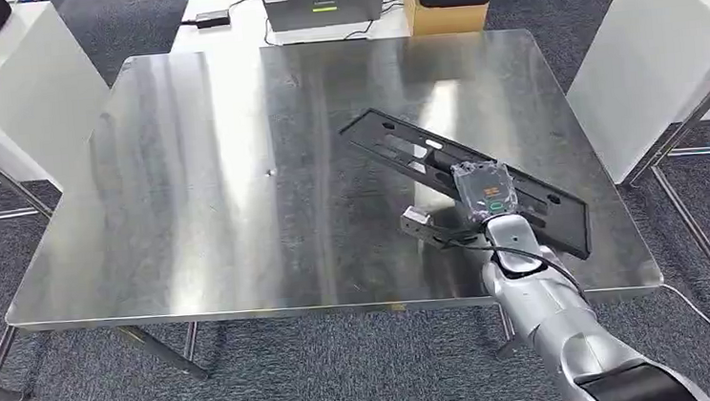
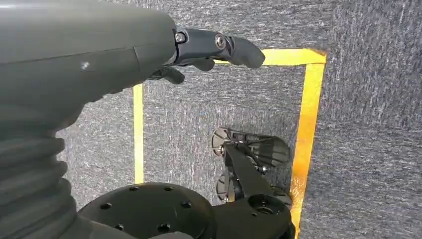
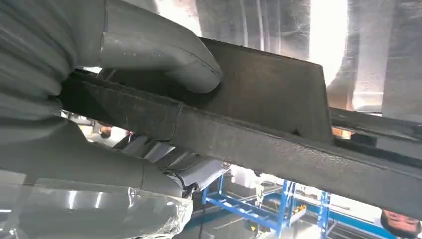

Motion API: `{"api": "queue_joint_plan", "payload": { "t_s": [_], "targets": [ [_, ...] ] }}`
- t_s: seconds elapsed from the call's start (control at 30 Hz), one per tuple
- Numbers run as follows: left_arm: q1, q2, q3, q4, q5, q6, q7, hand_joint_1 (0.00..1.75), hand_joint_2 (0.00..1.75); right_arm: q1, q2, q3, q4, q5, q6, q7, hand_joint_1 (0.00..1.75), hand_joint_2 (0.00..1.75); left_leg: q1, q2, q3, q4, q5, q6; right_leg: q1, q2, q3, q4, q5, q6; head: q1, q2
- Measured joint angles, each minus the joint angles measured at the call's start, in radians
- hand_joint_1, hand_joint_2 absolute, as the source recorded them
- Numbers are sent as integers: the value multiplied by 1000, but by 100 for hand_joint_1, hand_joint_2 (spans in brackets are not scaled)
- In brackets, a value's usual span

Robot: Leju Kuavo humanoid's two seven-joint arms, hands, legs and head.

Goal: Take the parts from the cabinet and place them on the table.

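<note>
The right hand point(image 1: 483, 193) reaches over the near right part of the desk point(image 1: 217, 192), a broad sheet of brushed steel with soft streaky reflections and rounded corners, standing on thin metal legs over grey carpet. The hand grips the black part point(image 1: 424, 157), a long, flat, rectangular plastic frame with cut-out slots and a raised rim. The part stretches diagonally away from the hand toward the middle of the desk, and its other end runs past the hand toward the desk's right edge. From the head view it lies low over the steel, but whether it rests on the surface cannot be told.

In the right wrist view the thick grey thumb point(image 3: 169, 57) presses down on the part's matt, faintly grainy face point(image 3: 268, 89), while the other fingers close beneath its edge, so the part is pinched between them. Past the desk's edge stands blue racking.

The silver, smooth-shelled right arm point(image 1: 551, 309) rises from below, with a thin black cable looping beside the wrist.

The left hand point(image 2: 199, 50) hangs over grey, coarse-woven carpet marked with yellow tape lines point(image 2: 306, 114). Its dark fingers point(image 2: 239, 47) are stretched out, slightly apart, and hold nothing.

Beyond the desk, far from the right hand, stand a grey laptop point(image 1: 321, 0) and a cardboard box point(image 1: 446, 11) with a black case on top.
</note>
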Motion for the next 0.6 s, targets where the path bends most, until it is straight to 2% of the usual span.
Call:
{"api": "queue_joint_plan", "payload": {
  "t_s": [0.07,0.23,0.27,0.4,0.43,0.6],
  "targets": [
    [0,0,0,0,0,0,0,0,175,0,0,0,0,1,0,0,175,175,1,0,0,0,0,-4,2,0,0,0,0,-6,0,0],
    [0,0,0,0,-6,0,0,0,175,0,-2,9,-1,1,-1,27,175,175,0,0,0,0,1,-5,1,0,1,0,0,-7,0,0],
    [0,0,0,0,-6,-1,4,0,175,0,-3,13,0,1,-2,30,0,0,0,0,0,0,1,-5,1,0,1,0,0,-7,0,0],
    [0,0,14,0,-4,-3,48,0,175,-2,-4,28,1,1,-8,39,0,0,-3,1,0,0,1,-5,0,0,3,0,0,-6,0,0],
    [0,1,16,0,-4,-3,63,0,0,-2,-4,32,2,1,-9,39,0,0,-4,0,0,0,1,-5,0,0,3,1,0,-6,0,0],
    [0,1,19,0,-4,-11,101,0,0,-6,-3,45,6,2,-11,40,0,0,-7,0,-1,0,1,-5,-1,0,3,1,0,-6,0,0]
  ]
}}
